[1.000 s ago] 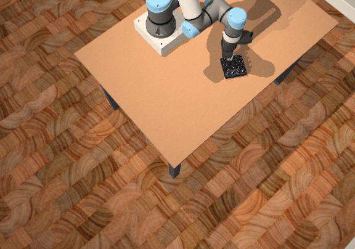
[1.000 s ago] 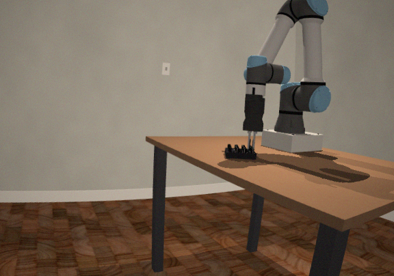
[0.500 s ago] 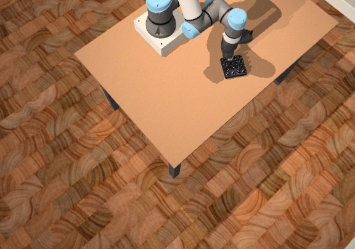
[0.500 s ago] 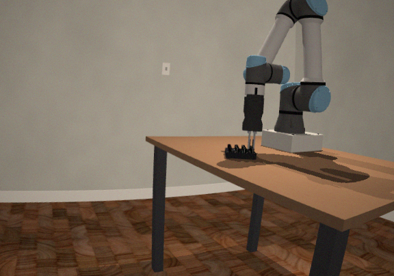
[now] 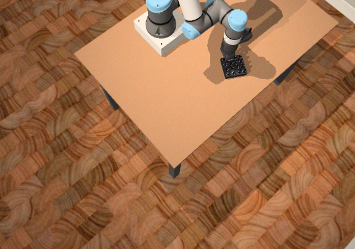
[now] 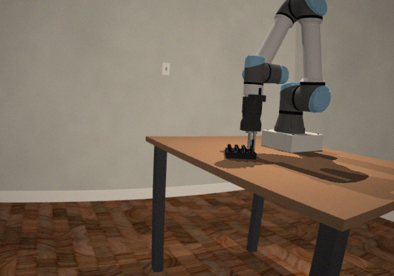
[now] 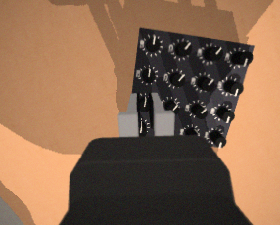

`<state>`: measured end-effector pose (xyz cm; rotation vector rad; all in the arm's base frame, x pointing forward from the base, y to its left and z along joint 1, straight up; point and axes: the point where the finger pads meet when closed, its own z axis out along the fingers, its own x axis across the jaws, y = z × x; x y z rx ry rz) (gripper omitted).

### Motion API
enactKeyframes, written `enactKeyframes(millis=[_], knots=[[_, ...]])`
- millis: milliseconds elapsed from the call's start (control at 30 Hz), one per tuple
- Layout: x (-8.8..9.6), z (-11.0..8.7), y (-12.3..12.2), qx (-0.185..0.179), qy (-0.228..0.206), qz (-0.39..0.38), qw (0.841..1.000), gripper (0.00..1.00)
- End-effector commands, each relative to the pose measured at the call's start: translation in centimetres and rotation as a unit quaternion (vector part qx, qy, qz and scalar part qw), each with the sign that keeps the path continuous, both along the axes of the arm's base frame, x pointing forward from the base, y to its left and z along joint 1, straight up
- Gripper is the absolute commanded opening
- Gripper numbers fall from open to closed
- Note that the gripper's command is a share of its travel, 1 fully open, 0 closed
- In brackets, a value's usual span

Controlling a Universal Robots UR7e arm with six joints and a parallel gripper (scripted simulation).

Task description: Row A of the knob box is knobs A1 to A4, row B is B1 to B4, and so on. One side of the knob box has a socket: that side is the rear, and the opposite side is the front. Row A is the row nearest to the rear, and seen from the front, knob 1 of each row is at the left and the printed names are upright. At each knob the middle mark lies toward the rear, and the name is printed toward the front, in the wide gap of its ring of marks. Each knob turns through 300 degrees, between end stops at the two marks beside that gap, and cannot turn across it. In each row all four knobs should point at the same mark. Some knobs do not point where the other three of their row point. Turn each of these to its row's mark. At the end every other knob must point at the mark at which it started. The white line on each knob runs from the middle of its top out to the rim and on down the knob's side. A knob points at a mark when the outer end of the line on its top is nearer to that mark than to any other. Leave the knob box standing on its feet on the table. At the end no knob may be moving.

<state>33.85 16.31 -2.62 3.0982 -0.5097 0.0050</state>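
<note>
The black knob box (image 5: 236,76) (image 6: 239,156) (image 7: 166,61) stands on the table. My gripper (image 5: 229,58) (image 6: 252,147) (image 7: 144,104) points down at its front row D, printed names lying left of the knobs in the wrist view. The fingers close around knob D3 (image 7: 145,104), whose line points up in that view. Knobs D1 (image 7: 153,45) and D2 (image 7: 148,75) also point up. Knob A1 (image 7: 240,58) points right and slightly up, while A2 (image 7: 232,87), A3 (image 7: 224,112) and A4 (image 7: 216,137) point roughly downward. My gripper body hides C4; B4 is partly hidden.
Knob D4 (image 7: 143,128) stands close beside the fingers, and C3 (image 7: 170,105) is near the right finger. The table (image 5: 160,97) (image 6: 291,179) carries the arm's white base (image 5: 164,48) (image 6: 291,141) behind the box. The box stands near one long table edge.
</note>
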Motion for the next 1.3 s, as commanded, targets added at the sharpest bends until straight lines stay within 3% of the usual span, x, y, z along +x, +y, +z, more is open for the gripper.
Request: enactKeyframes(millis=[0, 500, 533, 1267], knots=[[0.04, 0.03, 0.00, 0.001, 0.000, 0.025, 1.000, 0.30], [0.04, 0.03, 0.00, 0.001, 0.000, 0.028, 1.000, 0.30], [0.04, 0.03, 0.00, 0.001, 0.000, 0.028, 1.000, 0.46], [0.04, 0.09, 0.00, 0.001, 0.000, 0.028, 1.000, 0.46]])
